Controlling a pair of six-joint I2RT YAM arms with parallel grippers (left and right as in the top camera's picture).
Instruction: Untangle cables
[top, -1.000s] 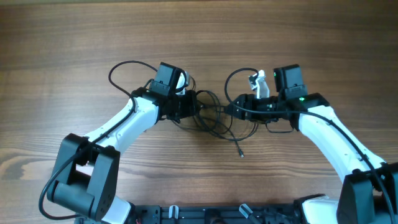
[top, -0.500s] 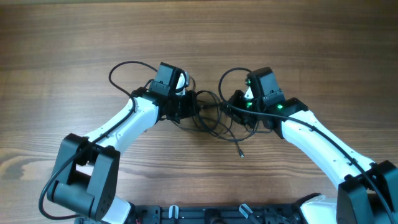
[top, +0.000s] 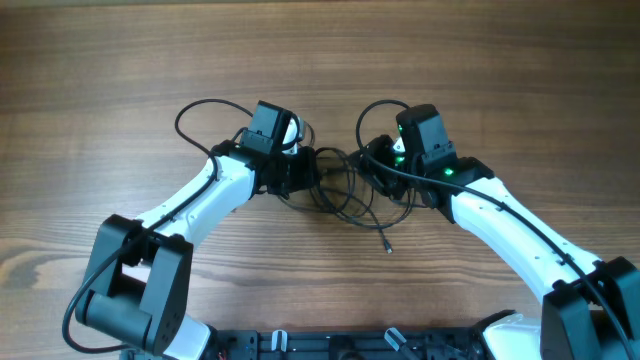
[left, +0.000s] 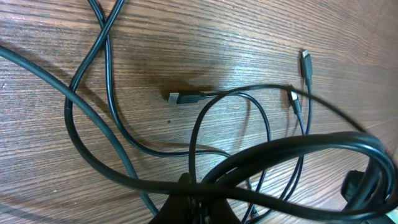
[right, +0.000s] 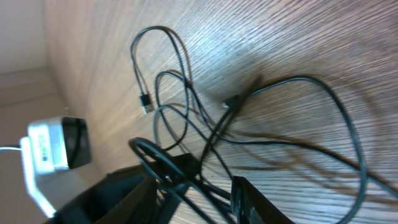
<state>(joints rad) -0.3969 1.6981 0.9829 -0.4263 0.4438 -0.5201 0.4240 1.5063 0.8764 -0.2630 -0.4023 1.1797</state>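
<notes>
The cables (top: 345, 188) are thin black cords lying tangled on the wooden table between my two grippers. One loose plug end (top: 388, 248) trails toward the front. My left gripper (top: 306, 170) is at the left edge of the tangle. In the left wrist view its fingers (left: 200, 206) are shut on a cable strand, and metal-tipped plugs (left: 181, 98) (left: 305, 62) lie beyond. My right gripper (top: 371, 162) is at the right edge of the tangle. In the right wrist view its fingers (right: 196, 198) are apart with several strands (right: 186, 134) running between them.
Thicker black robot cables loop behind each wrist, one on the left (top: 200, 105) and one on the right (top: 378, 112). A white part of the left wrist (right: 56, 146) shows across the tangle. The wooden table (top: 520, 70) extends on all sides.
My right arm has swung left and turned its wrist, bringing its open gripper onto the right side of the tangle. The left arm and its grip have not moved.
</notes>
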